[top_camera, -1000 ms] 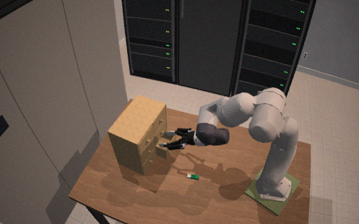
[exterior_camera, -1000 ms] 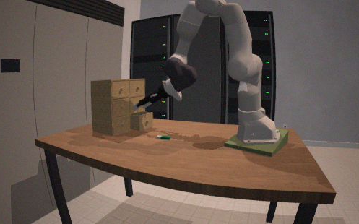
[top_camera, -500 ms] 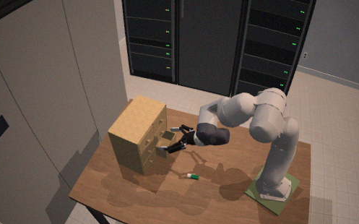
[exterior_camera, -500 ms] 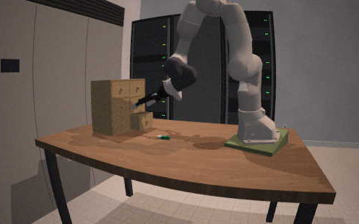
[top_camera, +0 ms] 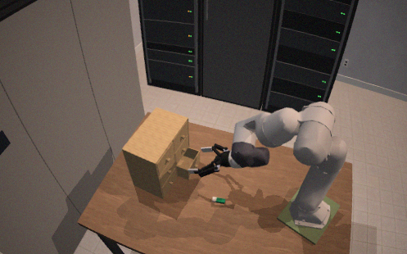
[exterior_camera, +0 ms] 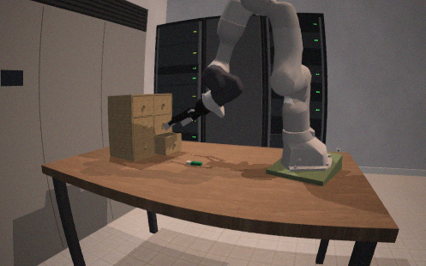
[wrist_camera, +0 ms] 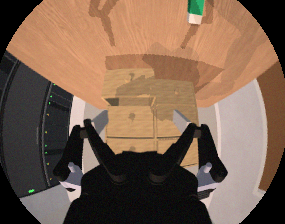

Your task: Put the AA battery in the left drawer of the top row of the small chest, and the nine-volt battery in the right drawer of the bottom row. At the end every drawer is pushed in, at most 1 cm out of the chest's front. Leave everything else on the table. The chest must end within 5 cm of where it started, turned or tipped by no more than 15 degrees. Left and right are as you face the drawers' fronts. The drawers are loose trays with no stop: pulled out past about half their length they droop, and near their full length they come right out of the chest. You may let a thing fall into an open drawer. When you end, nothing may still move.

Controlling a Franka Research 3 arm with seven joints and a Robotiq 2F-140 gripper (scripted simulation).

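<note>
Top view: the gripper (top_camera: 199,161) hangs with its fingers spread wide and nothing between them, just in front of the small chest (top_camera: 154,139), a pale wooden box with small knobbed drawer fronts. Directly beneath and ahead of the fingertips, one drawer (top_camera: 187,161) stands pulled out, its tray open upward; whether anything lies inside cannot be told here. Behind and to one side of the gripper, well apart on the table (top_camera: 240,229), lies the AA battery (top_camera: 219,200), a short green cylinder with a white end.

Exterior view: this side angle shows what the top view does not, that the open drawer (exterior_camera: 168,143) is in the bottom row, on the side nearest the arm, and that the gripper (exterior_camera: 171,122) slants down above it, level with the middle row. The battery (exterior_camera: 194,163) lies on the wood below and behind the gripper, between the chest (exterior_camera: 124,129) and the green base plate (exterior_camera: 320,177).

Wrist view: here too both fingers show separately, flanking the chest's drawer fronts (wrist_camera: 136,112); the battery (wrist_camera: 195,4) lies at the top edge.
</note>
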